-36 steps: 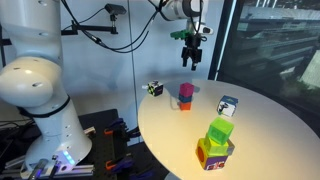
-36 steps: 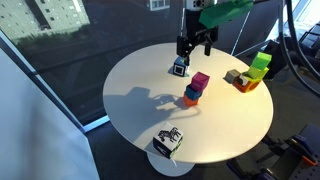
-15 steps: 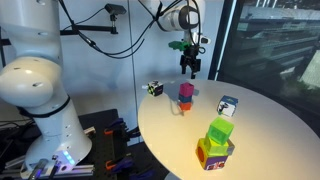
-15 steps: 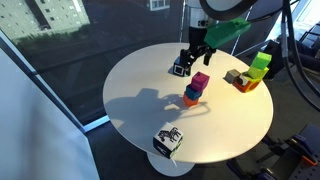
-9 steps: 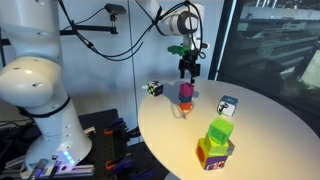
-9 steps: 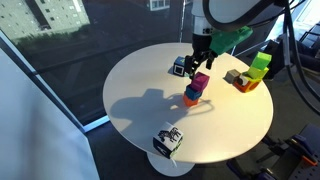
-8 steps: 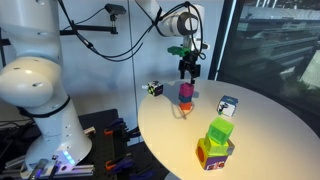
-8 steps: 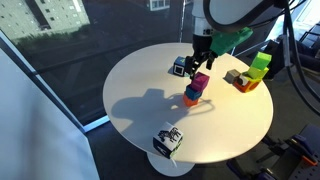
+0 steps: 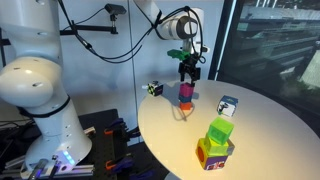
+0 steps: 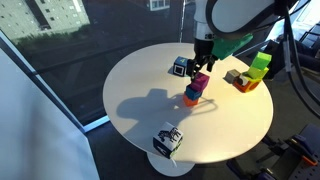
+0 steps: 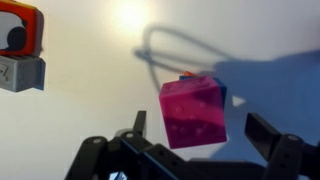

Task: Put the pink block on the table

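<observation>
The pink block (image 9: 186, 92) (image 10: 200, 81) is a small magenta cube on top of a short stack on the round off-white table (image 9: 260, 150) (image 10: 150, 100). Under it are a blue block and an orange block (image 10: 190, 98). My gripper (image 9: 187, 75) (image 10: 202, 66) hangs just above the pink block with its fingers spread. In the wrist view the pink block (image 11: 194, 110) sits between my two open fingers (image 11: 200, 135), which do not touch it.
A lime-green cube (image 9: 220, 131) tops a multicoloured pile (image 10: 250, 75) near the table edge. A white-and-blue cube (image 9: 228, 105) (image 10: 180, 66) stands by the stack. Patterned cubes lie at the table's edge (image 9: 153, 89) (image 10: 167, 141). An orange-and-grey block (image 11: 18, 45) shows in the wrist view.
My gripper has come down from high over the table and moved across until it is right above the pink block. The blocks have not moved.
</observation>
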`<action>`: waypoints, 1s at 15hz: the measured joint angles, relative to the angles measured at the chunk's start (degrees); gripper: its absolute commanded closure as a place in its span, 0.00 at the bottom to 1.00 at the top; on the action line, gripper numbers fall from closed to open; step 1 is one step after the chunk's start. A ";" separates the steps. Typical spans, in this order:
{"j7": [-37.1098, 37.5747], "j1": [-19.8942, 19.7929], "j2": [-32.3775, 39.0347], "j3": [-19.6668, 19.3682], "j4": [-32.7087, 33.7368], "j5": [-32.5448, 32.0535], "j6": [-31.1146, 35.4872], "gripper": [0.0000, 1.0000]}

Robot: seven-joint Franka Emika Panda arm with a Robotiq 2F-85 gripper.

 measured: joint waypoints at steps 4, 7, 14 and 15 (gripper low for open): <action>-0.30 0.00 0.11 -0.04 -0.71 0.00 0.74 0.29; -0.49 0.00 0.41 -0.13 -0.94 0.00 1.18 0.48; -0.66 0.00 0.35 -0.32 -1.03 0.00 1.47 0.69; -0.66 -0.02 0.18 -0.38 -1.03 0.00 1.47 0.69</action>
